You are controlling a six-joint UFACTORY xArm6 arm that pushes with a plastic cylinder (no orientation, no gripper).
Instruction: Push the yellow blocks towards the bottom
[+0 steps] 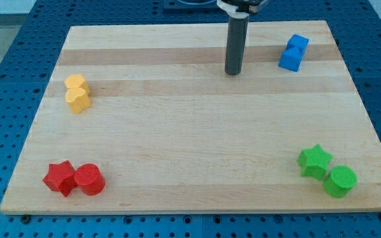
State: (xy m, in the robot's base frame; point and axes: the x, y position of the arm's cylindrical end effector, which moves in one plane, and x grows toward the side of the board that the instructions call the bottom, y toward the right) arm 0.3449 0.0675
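Two yellow blocks sit touching at the view's left: a yellow hexagon block (75,82) above a yellow heart-shaped block (78,99). My tip (233,72) rests on the wooden board (190,132) near the view's top, right of centre. It is far to the right of the yellow blocks and slightly above them, touching no block.
Two blue blocks (293,53) sit touching at the top right, right of my tip. A red star (59,177) and a red cylinder (89,179) sit at the bottom left. A green star (315,160) and a green cylinder (340,181) sit at the bottom right.
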